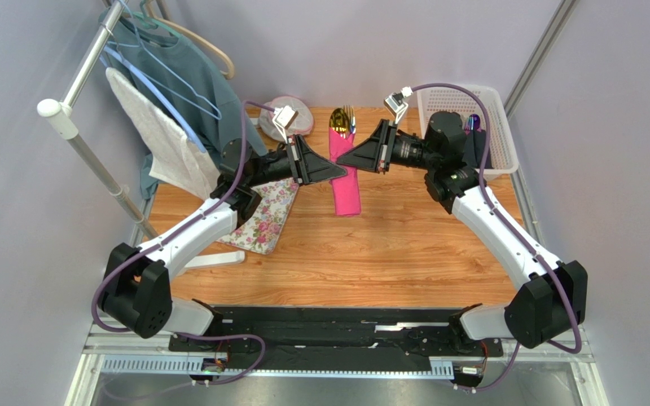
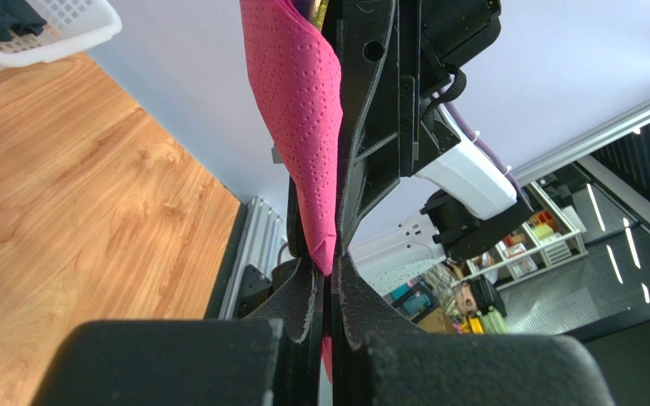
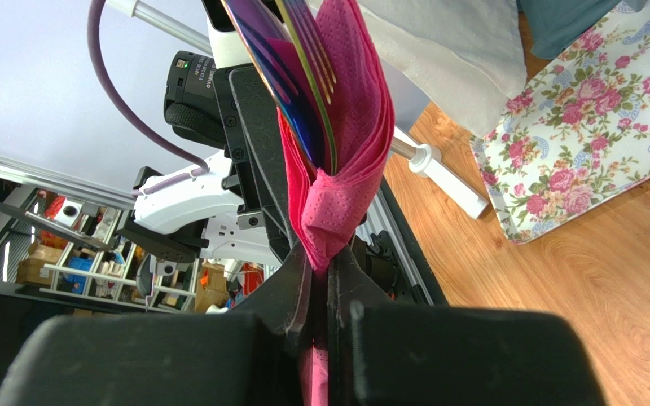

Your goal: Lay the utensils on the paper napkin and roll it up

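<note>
I am viewing the wooden table [image 1: 388, 254] from the arm bases outward. The floral cloth [image 1: 261, 216] is lying at the near left, apart from the work.

At mid-table both arms are meeting from opposite sides. The left gripper [image 1: 337, 172] is pinching the paper napkin [image 1: 347, 193] with its fingers closed flat on the pink paper, and the left wrist view is showing the sheet running away from that pinch [image 2: 328, 271]. The right gripper [image 1: 343, 161] is clamping the same napkin from the right, with its jaws shut on a bunched fold [image 3: 328, 262].

The napkin is showing as a narrow strip running near to far, not as an open square. The utensils [image 1: 343, 118] are sitting inside it, with their gold ends sticking out at the far end. I cannot tell whether the bundle is resting on the table.

Farther back, a white basket [image 1: 494, 110] is sitting at the far right and a white towel [image 1: 163, 139] is hanging at the far left.

Status, as I judge it:
- Loading the utensils: done.
- Wrapping: mostly done.
- Remaining: tightening the roll, setting it down, releasing.
</note>
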{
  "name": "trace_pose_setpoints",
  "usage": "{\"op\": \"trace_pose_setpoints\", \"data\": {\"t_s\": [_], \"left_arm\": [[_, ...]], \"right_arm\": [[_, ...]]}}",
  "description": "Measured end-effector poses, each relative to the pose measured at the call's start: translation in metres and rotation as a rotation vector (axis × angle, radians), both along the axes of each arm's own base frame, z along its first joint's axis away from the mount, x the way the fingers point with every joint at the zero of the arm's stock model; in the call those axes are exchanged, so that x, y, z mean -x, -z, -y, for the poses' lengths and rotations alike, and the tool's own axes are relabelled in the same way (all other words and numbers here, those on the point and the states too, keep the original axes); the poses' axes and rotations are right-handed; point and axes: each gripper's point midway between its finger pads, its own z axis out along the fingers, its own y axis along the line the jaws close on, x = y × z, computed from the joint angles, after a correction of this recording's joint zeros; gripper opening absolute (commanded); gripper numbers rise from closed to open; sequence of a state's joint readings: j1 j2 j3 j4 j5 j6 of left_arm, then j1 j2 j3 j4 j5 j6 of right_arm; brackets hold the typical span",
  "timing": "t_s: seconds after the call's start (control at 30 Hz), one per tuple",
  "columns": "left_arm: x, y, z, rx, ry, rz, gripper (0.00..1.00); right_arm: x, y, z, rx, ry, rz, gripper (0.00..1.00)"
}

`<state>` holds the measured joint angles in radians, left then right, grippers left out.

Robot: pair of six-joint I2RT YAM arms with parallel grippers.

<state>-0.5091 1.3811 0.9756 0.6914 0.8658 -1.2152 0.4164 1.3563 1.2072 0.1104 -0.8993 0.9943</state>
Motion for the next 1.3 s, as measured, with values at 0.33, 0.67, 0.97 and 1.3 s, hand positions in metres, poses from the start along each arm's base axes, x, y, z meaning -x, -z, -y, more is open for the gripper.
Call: {"op": "trace_pose_setpoints", "data": {"t_s": [0.33, 0.67, 0.97, 1.3], "left_arm": [[-0.003, 0.001, 0.001, -0.01, -0.014, 0.012, 0.52], [-0.021, 0.01, -0.011, -0.042, -0.071, 0.014, 0.67], [-0.014, 0.022, -0.013, -0.076, -0.049, 0.028, 0.68], [-0.011, 0.036, -0.014, -0.087, -0.041, -0.002, 0.68]], "right_arm": [[-0.007, 0.007, 0.012, 0.045, 0.015, -0.006, 0.0], [-0.039, 0.022, 0.07, 0.12, 0.073, 0.022, 0.0], [-0.135, 0.065, 0.195, 0.258, 0.255, 0.084, 0.0], [-0.246, 0.117, 0.336, 0.373, 0.465, 0.141, 0.0]]}}
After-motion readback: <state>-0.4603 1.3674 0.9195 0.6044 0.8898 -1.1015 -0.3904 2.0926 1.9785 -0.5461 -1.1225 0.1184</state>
